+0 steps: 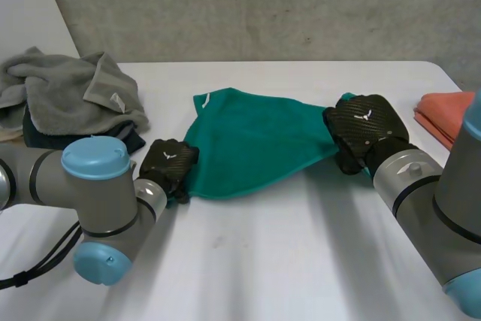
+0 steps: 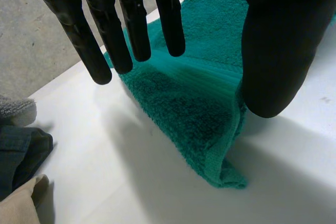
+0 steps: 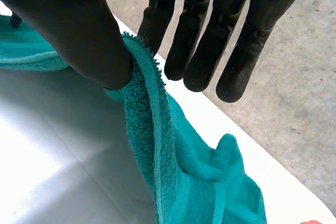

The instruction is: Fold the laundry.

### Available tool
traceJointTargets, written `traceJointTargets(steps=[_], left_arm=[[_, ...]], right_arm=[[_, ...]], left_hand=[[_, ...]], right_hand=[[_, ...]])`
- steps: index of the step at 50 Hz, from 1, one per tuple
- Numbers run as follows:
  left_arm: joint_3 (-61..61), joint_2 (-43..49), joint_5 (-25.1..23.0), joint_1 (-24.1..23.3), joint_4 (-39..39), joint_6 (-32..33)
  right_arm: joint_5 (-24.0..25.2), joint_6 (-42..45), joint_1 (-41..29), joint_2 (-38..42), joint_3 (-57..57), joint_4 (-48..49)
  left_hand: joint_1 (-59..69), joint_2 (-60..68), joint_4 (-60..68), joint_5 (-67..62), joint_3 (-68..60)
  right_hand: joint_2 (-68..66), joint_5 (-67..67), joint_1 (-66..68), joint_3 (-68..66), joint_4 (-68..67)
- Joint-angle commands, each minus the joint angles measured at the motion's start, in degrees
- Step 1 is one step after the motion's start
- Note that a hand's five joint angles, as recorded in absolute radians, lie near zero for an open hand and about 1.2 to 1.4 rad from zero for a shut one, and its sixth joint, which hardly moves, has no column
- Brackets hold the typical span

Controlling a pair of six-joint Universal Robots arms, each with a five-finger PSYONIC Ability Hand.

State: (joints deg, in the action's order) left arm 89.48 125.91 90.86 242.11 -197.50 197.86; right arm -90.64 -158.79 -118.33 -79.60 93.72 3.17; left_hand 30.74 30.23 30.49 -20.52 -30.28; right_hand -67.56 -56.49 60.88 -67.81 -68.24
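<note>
Our left hand (image 1: pixel 169 165) has straight fingers (image 2: pixel 131 30) on one side of the green towel (image 1: pixel 263 140) and the thumb (image 2: pixel 273 51) on the other. The cloth rises between them, but the hand is open over the near left corner, not pinching it. Our right hand (image 1: pixel 366 129) clamps the towel's hem (image 3: pixel 152 98) between its thumb and straight fingers at the right corner.

The towel extends between the two hands, its long axis running across the table (image 1: pixel 263 261) from left to right. The far part rests on the tabletop, peaking at a corner with a small white tag (image 1: pixel 208 98). Each hand is already at its own end, so we think the next fold depends on carrying this edge away from us toward that far corner.

The towel is thick looped terry with a flat stitched border, limp enough to sag. A grey towel pile (image 1: pixel 71 92) lies beyond the left hand, and an orange cloth (image 1: pixel 447 114) lies at the table's right edge.
</note>
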Motion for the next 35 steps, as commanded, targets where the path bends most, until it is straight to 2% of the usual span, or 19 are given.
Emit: traceJointTargets(steps=[1,9,12,14,20,22,24,25,28,30,35], left_arm=[[0.35,-0.23,0.02,-0.06,-0.25,0.07],[0.26,1.27,0.1,0.29,-1.66,0.24],[0.43,1.18,0.19,0.38,-2.54,1.82],[0.61,0.92,0.89,0.38,-3.24,3.57],[0.96,-1.01,6.07,0.81,-5.26,6.13],[1.22,-2.5,7.39,1.43,-6.4,6.22],[1.31,-3.39,7.4,2.04,-6.85,6.22],[1.4,-3.83,7.49,2.31,-6.93,6.14],[1.84,-4.97,7.49,3.1,-6.94,6.22],[2.28,-5.67,7.58,3.45,-6.85,6.22],[4.38,-9.88,7.4,4.77,-6.5,6.14]], right_arm=[[0.2,0.06,0.03,-0.12,-0.55,0.17],[0.2,-0.03,0.29,-0.12,-0.82,0.52],[0.2,-0.03,0.47,0.05,-0.91,0.52],[0.2,-0.03,0.47,0.14,-0.82,0.61],[0.55,-0.03,0.12,0.58,-0.56,-0.09],[2.3,0.5,-0.5,1.81,0.32,-1.32],[4.5,0.76,-1.29,3.74,0.67,-4.21],[6.43,1.29,-1.81,5.4,0.15,-8.4],[9.07,1.12,-1.56,6.47,-1.25,-14.05],[9.0,0.59,0.54,6.38,-2.4,-13.63],[8.73,2.08,13.88,5.42,-4.33,-12.48]], left_hand=[[7.4,7.91,7.65,-7.62,-7.86],[10.92,11.43,11.16,-11.13,-11.38],[28.53,29.04,28.78,-28.75,-28.99],[49.14,49.65,49.38,-49.35,-49.6],[49.26,49.77,49.51,-49.48,-49.72],[49.26,49.77,49.51,-49.48,-49.72],[49.26,49.77,49.51,-49.48,-49.72],[49.26,49.77,49.51,-49.48,-49.72],[49.26,49.77,49.51,-49.48,-49.72],[49.26,49.77,49.51,-49.48,-49.72],[49.26,49.77,49.51,-49.48,-49.72]], right_hand=[[-12.44,-13.51,19.12,-12.19,-11.76],[-12.44,-13.51,19.12,-12.19,-11.76],[-12.44,-13.51,19.12,-12.19,-11.76],[-12.44,-13.51,19.12,-12.19,-11.76],[-12.44,-13.51,19.12,-12.19,-11.76],[-12.44,-13.51,19.12,-12.19,-11.76],[3.89,2.82,2.79,4.13,4.56],[26.97,25.9,-20.29,27.21,27.64],[53.19,52.12,-46.51,53.43,53.86],[57.46,56.39,-50.78,57.71,58.14],[56.31,55.24,-49.63,56.55,56.98]])
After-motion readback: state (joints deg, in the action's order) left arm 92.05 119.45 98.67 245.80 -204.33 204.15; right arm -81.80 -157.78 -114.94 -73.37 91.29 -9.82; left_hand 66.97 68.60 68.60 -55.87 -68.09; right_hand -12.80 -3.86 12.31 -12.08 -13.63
